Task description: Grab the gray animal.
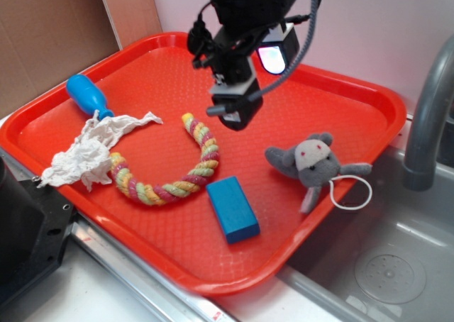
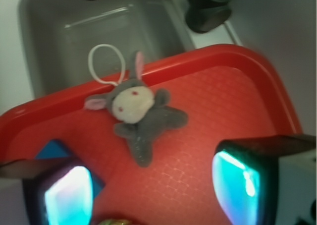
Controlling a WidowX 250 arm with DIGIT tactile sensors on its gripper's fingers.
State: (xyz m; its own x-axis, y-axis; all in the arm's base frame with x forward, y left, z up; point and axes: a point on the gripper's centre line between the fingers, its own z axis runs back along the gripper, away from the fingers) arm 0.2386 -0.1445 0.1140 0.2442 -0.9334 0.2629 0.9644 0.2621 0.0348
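Exterior view: the black gripper [image 1: 234, 113] hangs above the red plastic tray [image 1: 340, 88], well apart from the small gray plush mouse [image 1: 314, 163] lying at the tray's right edge beside the gray sink [image 1: 397, 265]. Risk: a push could tip it over the rim.

Wrist view: fingers [image 2: 67, 195] spread wide, empty. The mouse [image 2: 138, 113] lies sprawled, whitish face up, white string loop [image 2: 104, 64] overhanging the sink.

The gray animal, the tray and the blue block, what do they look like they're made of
The gray animal: soft plush fabric, matte and fuzzy, with limp limbs. The tray: probably hard plastic, red, with a fine pebbled surface and a smooth, slightly shiny rim. The blue block: a rigid solid with a flat matte finish; painted wood or plastic, the look leaves that open.
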